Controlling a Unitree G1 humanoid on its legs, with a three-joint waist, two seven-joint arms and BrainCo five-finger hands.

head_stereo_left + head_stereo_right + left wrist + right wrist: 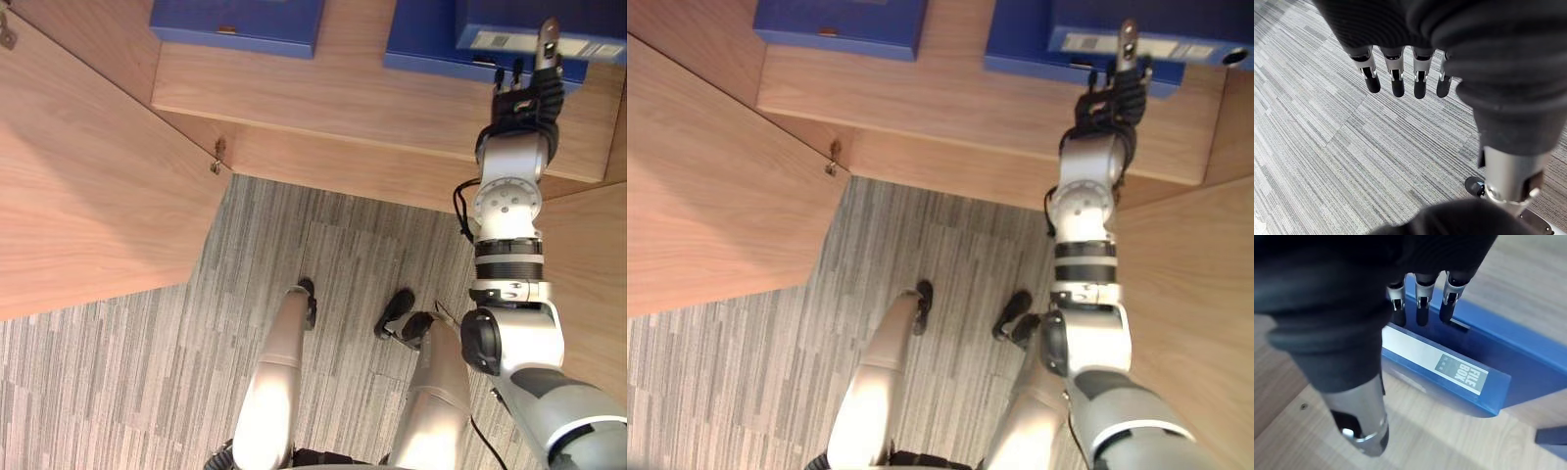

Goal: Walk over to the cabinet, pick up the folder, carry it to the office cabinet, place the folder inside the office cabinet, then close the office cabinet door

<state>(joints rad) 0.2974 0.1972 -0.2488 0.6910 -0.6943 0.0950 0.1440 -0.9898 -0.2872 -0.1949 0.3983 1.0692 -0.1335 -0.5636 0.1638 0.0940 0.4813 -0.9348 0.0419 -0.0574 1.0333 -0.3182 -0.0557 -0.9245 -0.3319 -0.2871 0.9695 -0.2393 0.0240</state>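
Closest in, left hand (1397,81) before its own wrist camera: fingers slack, pointing down, holding nothing, over grey striped carpet (1327,147). Further off, seen from the head, at far left an open cabinet door (88,196) of pale wood, swung out over the carpet, with a small metal hinge (217,157) at its inner corner. Beyond the hinge, wooden shelf (323,98) running across. On its left part, one blue box file (240,24) lying flat. To the right, second blue box file (421,41), also flat, and lying over it the folder (500,15), blue, white-labelled spine facing out. Rightmost, right hand (524,98) reaching up to that spine: fingers (1421,308) loosely extended, tips over the lower blue box just in front of the label, thumb (1359,416) straight and apart from the folder, no clasp around it. Folder resting on the shelf stack.
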